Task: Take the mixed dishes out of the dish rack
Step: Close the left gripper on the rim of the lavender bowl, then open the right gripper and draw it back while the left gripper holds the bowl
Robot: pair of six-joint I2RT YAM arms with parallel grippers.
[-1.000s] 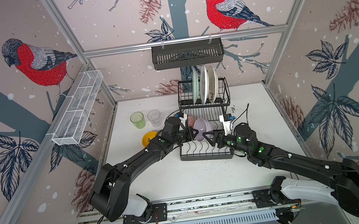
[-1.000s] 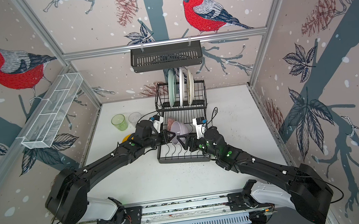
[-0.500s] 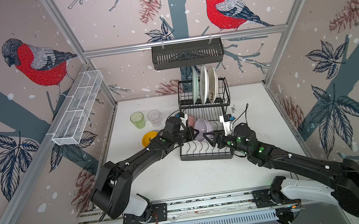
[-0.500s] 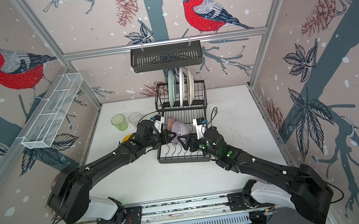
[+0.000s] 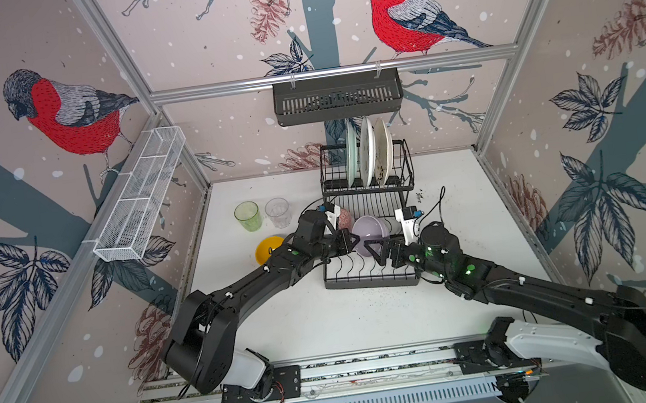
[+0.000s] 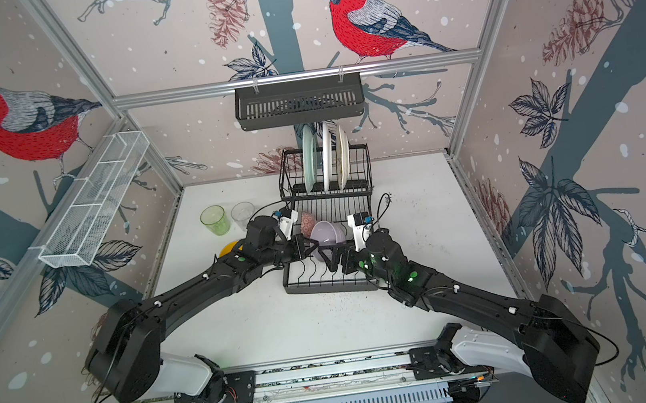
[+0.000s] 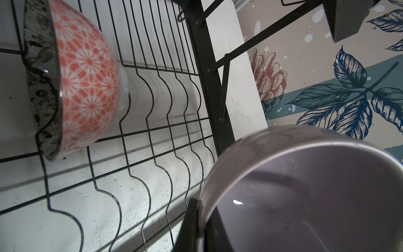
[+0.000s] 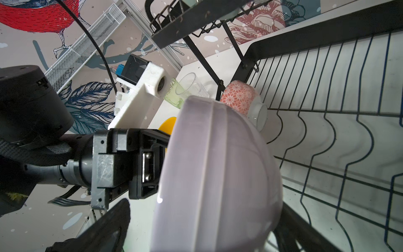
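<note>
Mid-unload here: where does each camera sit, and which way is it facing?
Top views: high at the front, looking down at the dish rack and both arms.
Left wrist: on the left arm, facing the lilac bowl, whose rim one of its fingers pinches.
Right wrist: on the right arm, facing the bowl's outside and the left gripper.
All views share the lilac bowl and the pink bowl.

lilac bowl (image 7: pixel 316 196): rim clamped by a dark finger (image 7: pixel 188 220) | pink patterned bowl (image 7: pixel 85 87): on its side on rack grid (image 7: pixel 152 122) | table (image 7: pixel 235 87): white, under rack
</note>
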